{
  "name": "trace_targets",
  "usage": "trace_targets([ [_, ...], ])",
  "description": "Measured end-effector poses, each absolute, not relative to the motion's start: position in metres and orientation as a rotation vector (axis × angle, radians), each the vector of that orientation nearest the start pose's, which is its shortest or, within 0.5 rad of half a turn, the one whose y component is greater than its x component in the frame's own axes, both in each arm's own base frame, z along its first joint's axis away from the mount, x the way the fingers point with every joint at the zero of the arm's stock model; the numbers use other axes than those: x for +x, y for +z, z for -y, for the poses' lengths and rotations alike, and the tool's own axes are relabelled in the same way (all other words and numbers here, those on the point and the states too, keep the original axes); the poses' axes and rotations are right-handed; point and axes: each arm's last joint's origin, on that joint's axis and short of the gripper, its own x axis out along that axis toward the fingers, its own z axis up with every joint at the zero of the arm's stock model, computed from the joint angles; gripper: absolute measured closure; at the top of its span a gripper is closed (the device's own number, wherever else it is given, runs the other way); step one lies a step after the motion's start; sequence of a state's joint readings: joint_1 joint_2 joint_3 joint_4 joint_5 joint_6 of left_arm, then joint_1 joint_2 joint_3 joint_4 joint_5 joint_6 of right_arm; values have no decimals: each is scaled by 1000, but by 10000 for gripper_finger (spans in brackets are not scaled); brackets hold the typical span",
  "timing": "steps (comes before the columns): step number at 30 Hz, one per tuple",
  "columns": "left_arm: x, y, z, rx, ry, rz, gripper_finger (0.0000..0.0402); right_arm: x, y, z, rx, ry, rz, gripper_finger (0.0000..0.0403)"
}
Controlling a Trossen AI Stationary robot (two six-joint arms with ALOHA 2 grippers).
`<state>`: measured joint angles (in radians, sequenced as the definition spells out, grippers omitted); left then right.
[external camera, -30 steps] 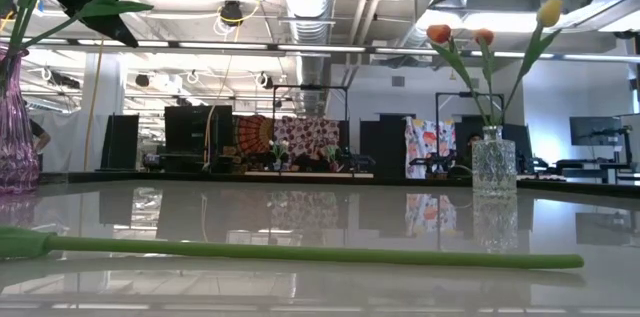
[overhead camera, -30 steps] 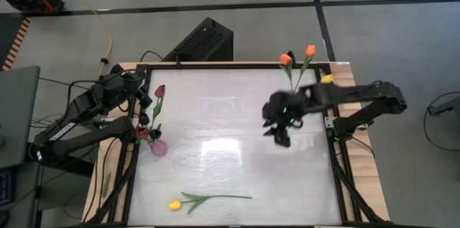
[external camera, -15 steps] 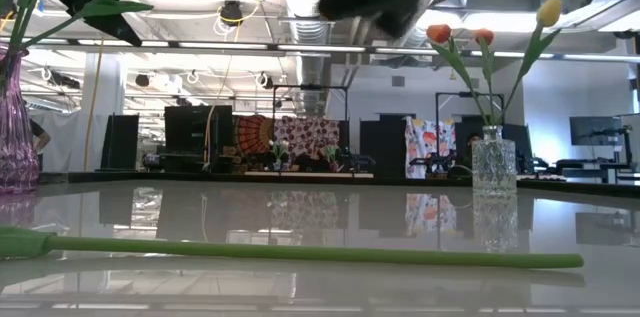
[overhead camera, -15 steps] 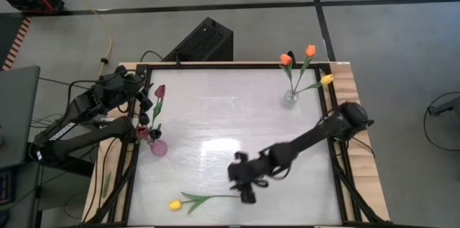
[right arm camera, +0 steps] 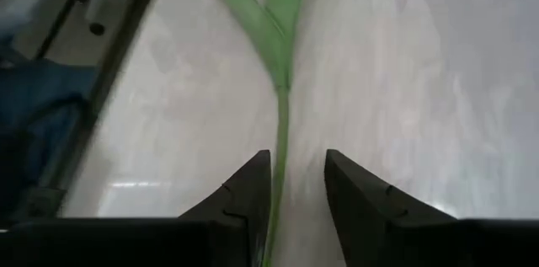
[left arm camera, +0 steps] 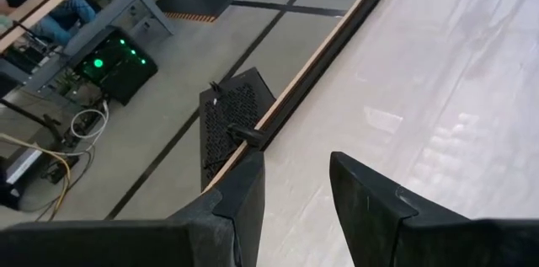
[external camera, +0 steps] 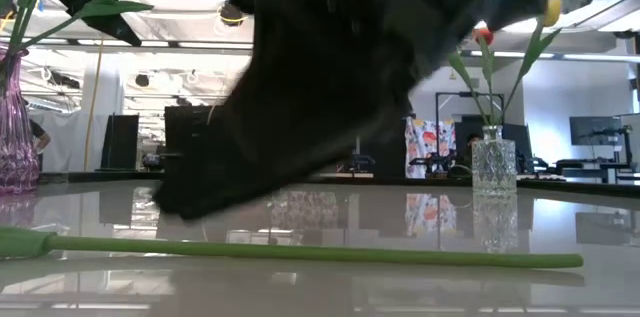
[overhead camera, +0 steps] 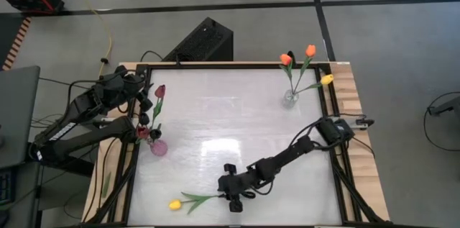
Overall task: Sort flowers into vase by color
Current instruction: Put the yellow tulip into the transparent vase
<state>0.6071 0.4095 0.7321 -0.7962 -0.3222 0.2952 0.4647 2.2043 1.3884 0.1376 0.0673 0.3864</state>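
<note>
Lying flat near the front edge of the table point(overhead camera: 215, 124): a yellow flower point(overhead camera: 175, 204) with a long green stem point(right arm camera: 280, 136) and leaves, well apart from the glass vase point(overhead camera: 290, 97).

Reaching far out from that glass vase toward the stem end of the yellow flower: the right gripper point(overhead camera: 231, 199), down low at the table. Fingers point(right arm camera: 244, 191) open only a narrow bit, one on each side of the stem, with the stem in the gap. Hard to tell if the fingers touch the stem, but probably not squeezing it. Up close in the low view, just a big dark blur point(external camera: 330, 77) above the stem.

Standing in the glass vase at the far right corner of the table: two orange flowers point(overhead camera: 286, 59) and one more yellow flower point(overhead camera: 328, 79), leaning out to the side.

Far across the table from the glass vase, at the left edge: a pink vase point(overhead camera: 159, 147) with two red flowers point(overhead camera: 159, 91) in it.

Waiting just past the pink vase, away from the glass vase: the left gripper point(left arm camera: 290, 195), up off the table, fingers a little apart and holding nothing.

Beyond the far edge of the table, off to one side of the glass vase: a black box point(overhead camera: 203, 41) on the floor.
</note>
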Motion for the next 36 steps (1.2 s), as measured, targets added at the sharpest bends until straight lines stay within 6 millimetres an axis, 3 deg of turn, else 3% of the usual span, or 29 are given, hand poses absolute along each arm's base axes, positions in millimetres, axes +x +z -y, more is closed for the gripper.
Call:
trace_targets([
  [8, 62, 282, -56, 234, 861, -682, 276, 409, 104, -223, 114, 163, -680, 279],
  [14, 59, 284, -55, 245, 895, -665, 276, 395, 101, -240, -67, 121, -673, 291],
  [20, 53, 287, -51, 251, 910, -618, 276, 385, 97, -247, -93, 90, -724, 296],
  [25, 45, 289, -45, 257, 925, -562, 276, 380, 95, -244, -48, 51, -796, 351],
  [28, 39, 291, -41, 261, 934, -522, 276, 378, 101, -242, -52, 58, -815, 387],
  [33, 34, 294, -38, 259, 950, -460, 276, 368, 128, -232, -138, 45, -840, 388],
  [36, 35, 295, -38, 252, 952, -444, 276, 353, 147, -214, -189, -20, -796, 388],
])
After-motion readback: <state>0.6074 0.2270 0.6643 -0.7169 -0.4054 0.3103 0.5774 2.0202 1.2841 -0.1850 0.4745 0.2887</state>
